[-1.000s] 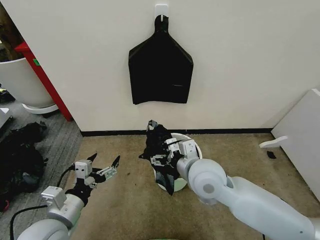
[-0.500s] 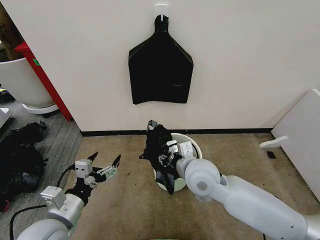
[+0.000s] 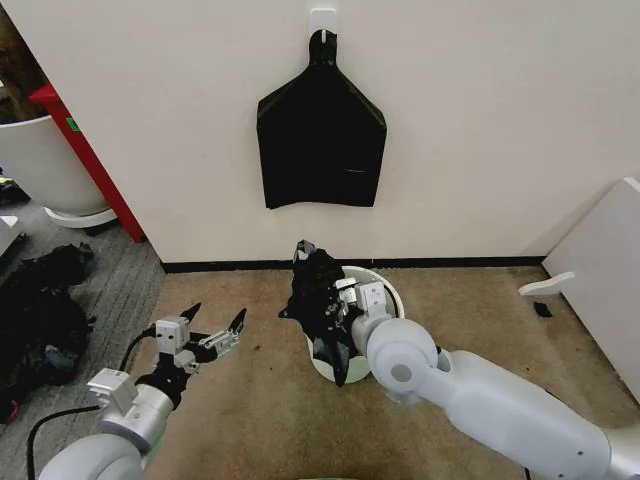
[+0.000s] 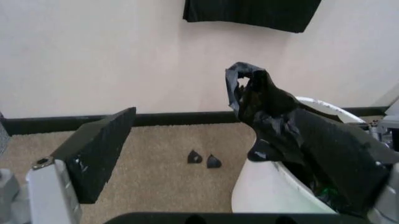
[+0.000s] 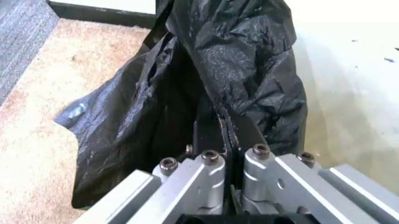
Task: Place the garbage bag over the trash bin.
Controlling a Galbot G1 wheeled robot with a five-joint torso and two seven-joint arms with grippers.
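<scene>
The garbage bag [image 3: 318, 300] is a crumpled glossy black bag draped over the left rim of the trash bin [image 3: 390, 295], a small white bucket on the carpet by the wall. My right gripper [image 3: 335, 308] is shut on the garbage bag [image 5: 206, 79] at the bin's left side, its fingers pressed together on a fold of the plastic. My left gripper [image 3: 212, 325] hangs open above the carpet to the left of the bin, nothing between its fingers. From the left wrist, the bag [image 4: 293, 135] hangs over the bin's rim [image 4: 265, 186].
A flat black bag bunch [image 3: 321, 140] hangs from a hook on the wall above the bin. A large white tub [image 3: 45, 165] and a red post [image 3: 85, 150] stand at far left, a dark heap [image 3: 40, 315] below them. A white panel [image 3: 600, 275] leans at right.
My left gripper has edged slightly right, toward the bin. My right gripper has closed on the bag at the bin's rim.
</scene>
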